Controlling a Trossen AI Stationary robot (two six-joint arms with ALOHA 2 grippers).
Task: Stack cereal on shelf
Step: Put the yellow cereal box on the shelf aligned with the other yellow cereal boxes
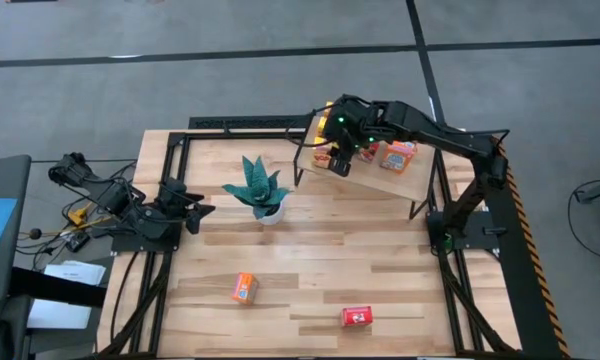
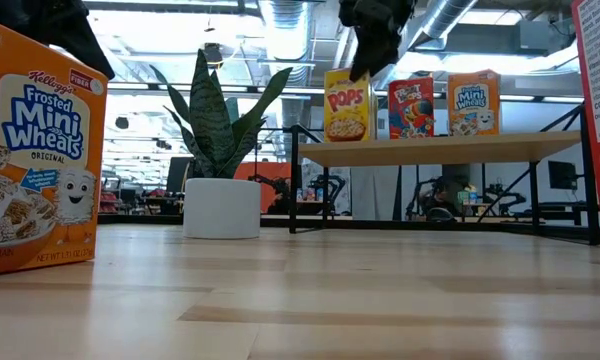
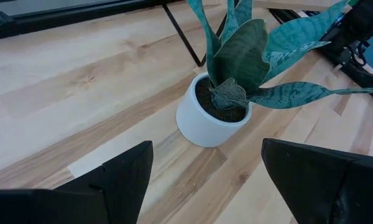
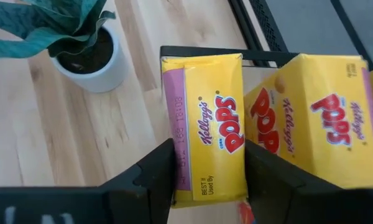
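Plant (image 1: 259,189): teal spiky leaves fanning out, standing upright on the tabletop's left-centre.
Pot (image 3: 206,119): white and round, holding dark soil, sitting on the planks.
Tabletop (image 1: 310,250): light wooden slats, lying inside a black frame (image 1: 240,124).
Floor (image 1: 230,60): grey, surrounding the table.

Yellow Pops box (image 2: 347,105), red box (image 2: 411,108), orange box (image 2: 473,103) upright on shelf (image 2: 440,149), orange box (image 1: 244,288), red box (image 1: 357,317) on tabletop
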